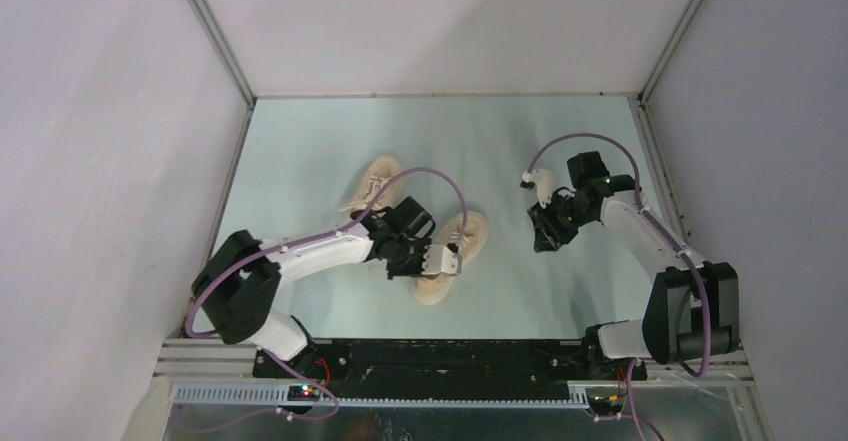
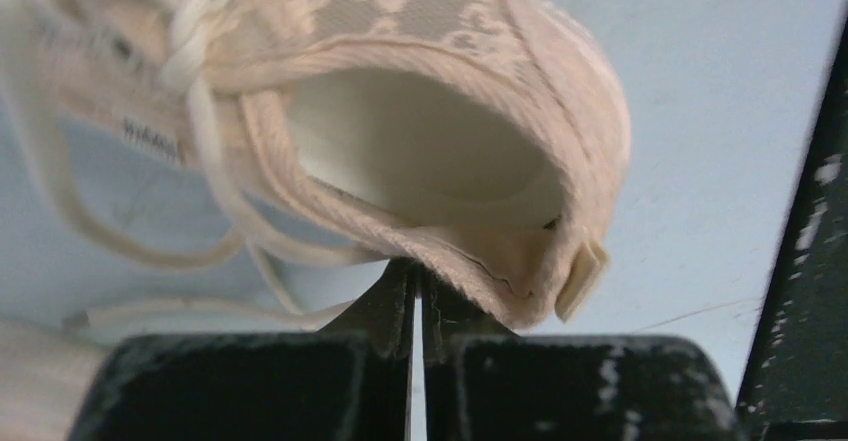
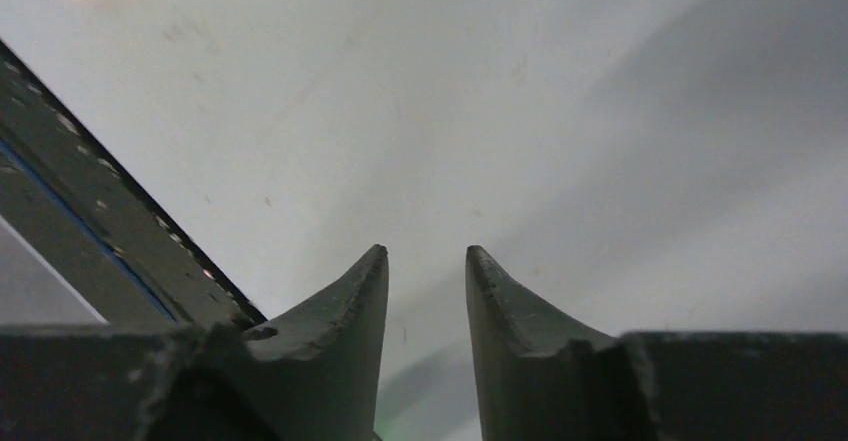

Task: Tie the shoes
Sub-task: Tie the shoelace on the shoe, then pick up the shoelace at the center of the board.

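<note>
- Your left gripper (image 1: 447,261) sits right over the near shoe (image 1: 470,233), which lies on the pale table (image 1: 500,141) roughly midway between the two arms.
- In the left wrist view the left gripper (image 2: 415,296) has its jaws pressed together, with only a sliver of light between them. The tips are at the near shoe (image 2: 450,51), beside its padded collar rim. You cannot tell from here whether any fabric or lace is actually pinched.
- The off-white laces (image 2: 205,151) of the near shoe hang loose and untied, trailing onto the table on the side away from the heel tab.
- The far shoe (image 1: 372,183) lies beyond and to the left of the near shoe, apart from it, partly crossed by the left arm's cable.
- Your right gripper (image 1: 545,239) is to the right of the near shoe, well apart from it.
- In the right wrist view the right gripper (image 3: 427,261) has its jaws parted, with nothing between them and only bare table beneath.
</note>
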`<state>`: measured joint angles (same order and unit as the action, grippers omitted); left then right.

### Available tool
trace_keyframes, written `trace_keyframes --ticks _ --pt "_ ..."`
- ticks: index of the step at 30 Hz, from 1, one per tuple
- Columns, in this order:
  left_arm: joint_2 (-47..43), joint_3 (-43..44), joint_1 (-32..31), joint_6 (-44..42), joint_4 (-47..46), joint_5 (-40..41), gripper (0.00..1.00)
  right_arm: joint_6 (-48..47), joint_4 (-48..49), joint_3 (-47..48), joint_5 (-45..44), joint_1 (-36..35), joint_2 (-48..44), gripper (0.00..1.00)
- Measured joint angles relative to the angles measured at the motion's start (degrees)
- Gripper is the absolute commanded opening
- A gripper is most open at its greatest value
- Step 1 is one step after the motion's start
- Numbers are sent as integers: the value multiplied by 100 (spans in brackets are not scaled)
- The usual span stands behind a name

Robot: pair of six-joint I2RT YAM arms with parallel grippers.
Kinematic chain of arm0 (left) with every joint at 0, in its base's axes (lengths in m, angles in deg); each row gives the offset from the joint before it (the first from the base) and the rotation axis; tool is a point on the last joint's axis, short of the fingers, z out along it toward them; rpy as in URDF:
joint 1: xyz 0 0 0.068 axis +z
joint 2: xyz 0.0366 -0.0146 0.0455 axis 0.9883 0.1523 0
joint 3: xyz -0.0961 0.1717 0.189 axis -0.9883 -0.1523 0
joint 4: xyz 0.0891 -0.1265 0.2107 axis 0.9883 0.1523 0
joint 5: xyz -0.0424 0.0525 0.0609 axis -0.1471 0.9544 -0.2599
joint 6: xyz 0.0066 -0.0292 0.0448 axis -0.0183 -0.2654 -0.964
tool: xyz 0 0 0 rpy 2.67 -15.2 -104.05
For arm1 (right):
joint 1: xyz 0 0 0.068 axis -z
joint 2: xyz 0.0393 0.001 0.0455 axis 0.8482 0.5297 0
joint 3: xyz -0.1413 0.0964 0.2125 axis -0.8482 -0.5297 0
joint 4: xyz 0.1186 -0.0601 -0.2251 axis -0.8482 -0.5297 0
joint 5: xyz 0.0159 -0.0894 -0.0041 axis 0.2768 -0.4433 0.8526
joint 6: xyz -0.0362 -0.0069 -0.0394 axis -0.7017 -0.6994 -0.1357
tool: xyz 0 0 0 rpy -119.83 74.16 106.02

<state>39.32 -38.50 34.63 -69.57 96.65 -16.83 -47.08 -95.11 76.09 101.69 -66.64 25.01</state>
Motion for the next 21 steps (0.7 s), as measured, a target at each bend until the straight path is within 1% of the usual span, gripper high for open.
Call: trace_keyframes --ticks 1,3,6,8,10,13,17,21 --pt "109 94 -83 -13 35 -96 1 61 13 118 168 -4 -24 47" --pt "304 284 -245 -4 92 -350 0 262 125 339 503 -4 -72 50" --pt "546 643 -420 133 166 -640 0 522 264 654 883 -31 11 51" --pt "728 1005 -494 310 199 -745 0 647 308 1001 1119 -94 299 52" --pt "752 1167 -503 442 133 -774 0 741 413 1198 1268 -212 586 52" --pt "662 1156 -424 673 50 -734 0 901 629 1248 1513 -531 929 54" --pt "472 973 -127 1097 26 -678 0 1156 1047 1248 2004 -1069 1333 56" --pt "286 791 129 1419 -2 -678 0 1292 1379 1252 2437 -1445 1703 56"
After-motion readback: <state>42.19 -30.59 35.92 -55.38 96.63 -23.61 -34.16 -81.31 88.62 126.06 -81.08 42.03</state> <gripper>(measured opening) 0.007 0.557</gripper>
